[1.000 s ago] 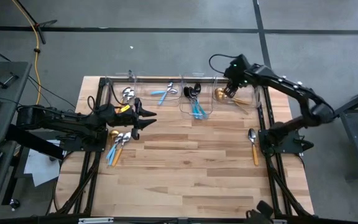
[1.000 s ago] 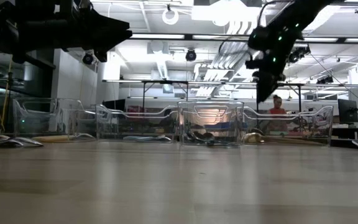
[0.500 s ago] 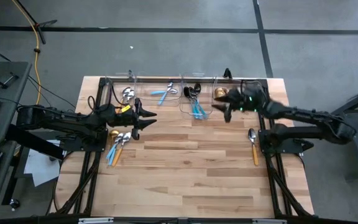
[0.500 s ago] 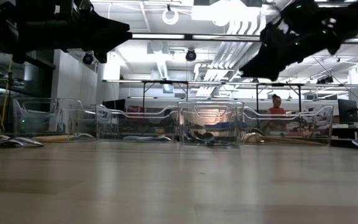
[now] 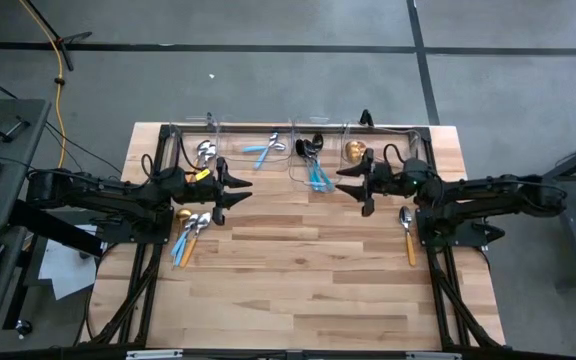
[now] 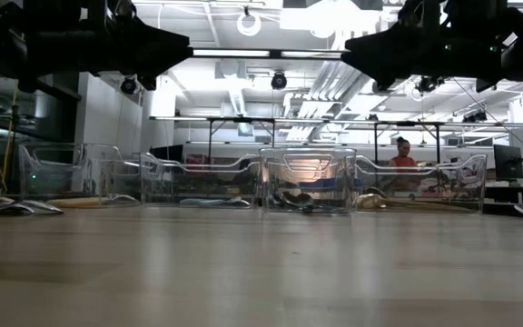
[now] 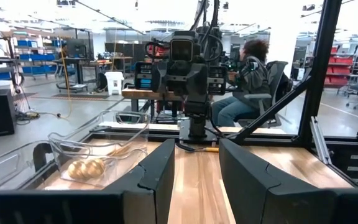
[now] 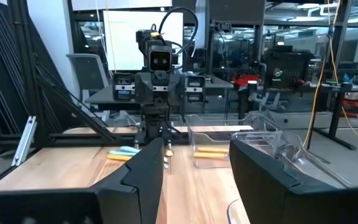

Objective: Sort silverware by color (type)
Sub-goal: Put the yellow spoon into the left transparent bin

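Mostly, a wooden table (image 5: 298, 270) is seen from above, and it is the biggest thing in view. Two dark arms are stretched over it, one from each side, and they are pointed at each other.

The left gripper (image 5: 240, 188) is held above the left part of the table, just in front of the bins. Its fingers (image 7: 160, 174) are spread apart and nothing is held between them. The right gripper (image 5: 346, 184) is held above the right part of the table, also just in front of the bins. Its fingers (image 8: 143, 171) are spread wide and nothing is held there either.

Four clear plastic bins (image 5: 230, 132) are lined up side by side along the far edge of the table. Silver spoons with orange handles (image 5: 205, 152) are seen in the bin farthest left. Pieces with light-blue handles (image 5: 266, 148) are laid in the next bin. Black pieces with blue handles (image 5: 314, 164) are kept in the third bin. A gold spoon (image 5: 354, 151) is seen in the bin farthest right.

More silverware is left on the bare wood. A small pile of spoons (image 5: 190, 232) is laid on the left side, under the left arm. One spoon with an orange handle (image 5: 408, 232) is laid alone near the right edge.

A seated person (image 7: 248, 78) is seen in the room beyond the table.
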Tool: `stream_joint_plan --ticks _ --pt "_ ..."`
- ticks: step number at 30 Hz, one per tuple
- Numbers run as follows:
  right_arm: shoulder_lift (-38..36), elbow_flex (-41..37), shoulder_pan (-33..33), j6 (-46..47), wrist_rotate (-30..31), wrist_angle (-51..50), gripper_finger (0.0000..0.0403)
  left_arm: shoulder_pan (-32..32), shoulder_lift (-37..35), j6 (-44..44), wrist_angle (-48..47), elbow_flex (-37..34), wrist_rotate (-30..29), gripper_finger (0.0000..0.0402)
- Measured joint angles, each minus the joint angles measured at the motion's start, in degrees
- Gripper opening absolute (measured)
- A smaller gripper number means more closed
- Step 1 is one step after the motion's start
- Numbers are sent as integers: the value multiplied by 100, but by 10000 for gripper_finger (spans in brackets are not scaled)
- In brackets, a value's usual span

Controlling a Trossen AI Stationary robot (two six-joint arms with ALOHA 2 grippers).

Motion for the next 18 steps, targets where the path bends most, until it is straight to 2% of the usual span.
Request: stream_joint_plan --ticks 18 --pt "0 0 1 31 153 -63 169 1 0 -59 -9 0 0 117"
